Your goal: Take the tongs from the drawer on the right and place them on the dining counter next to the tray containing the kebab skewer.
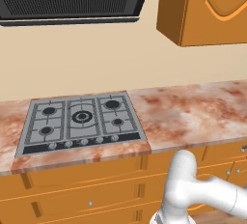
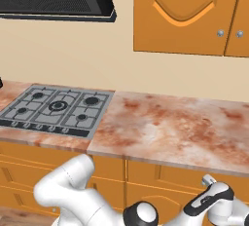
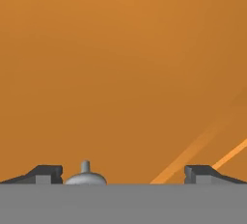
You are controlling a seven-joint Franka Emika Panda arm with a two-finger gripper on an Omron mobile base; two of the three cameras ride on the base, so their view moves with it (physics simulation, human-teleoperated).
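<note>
Judging by the closed orange fronts under the counter [image 2: 175,122], the task has barely begun: the drawer [image 3: 120,63] still looks shut, so the tongs are presumably inside, unseen, and carrying them to the dining counter remains ahead. Close against that panel, the gripper [image 3: 123,174] has its jaws spread wide, holding nothing, with a small grey knob [image 3: 86,175] between the fingertips, nearer one.
</note>
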